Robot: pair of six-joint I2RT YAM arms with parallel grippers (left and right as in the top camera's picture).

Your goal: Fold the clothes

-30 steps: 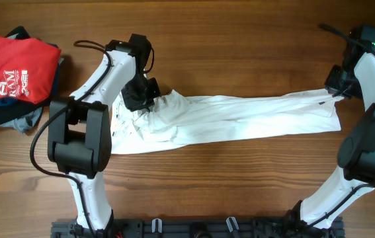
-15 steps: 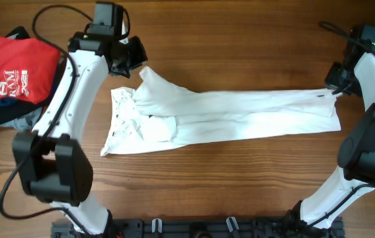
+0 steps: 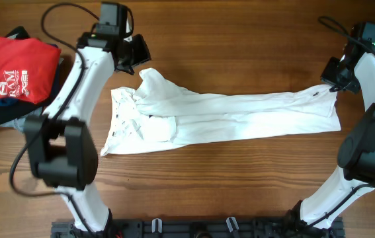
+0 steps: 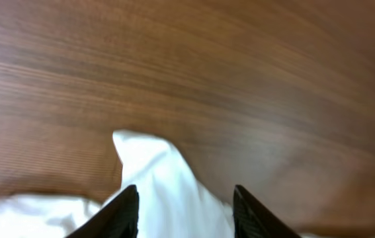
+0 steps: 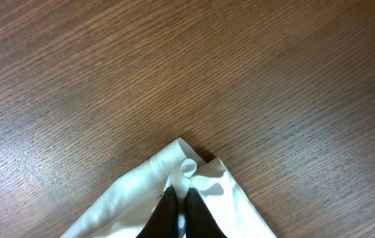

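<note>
Because your right fingers [image 5: 166,218] are pinched together on a bunched corner of the white T-shirt [image 3: 240,116], that end is anchored at the right side of the surface [image 3: 240,192]. The cloth lies drawn out in a long band across the middle. Your left fingers [image 4: 118,218] stand apart with nothing gripped, poised over the peaked fold at the shirt's far left corner, which rests on the wood. The left arm [image 3: 84,86] reaches well forward with its wrist tipped down. The right arm [image 3: 372,73] rises along the right edge, wrist turned inward to the corner.
</note>
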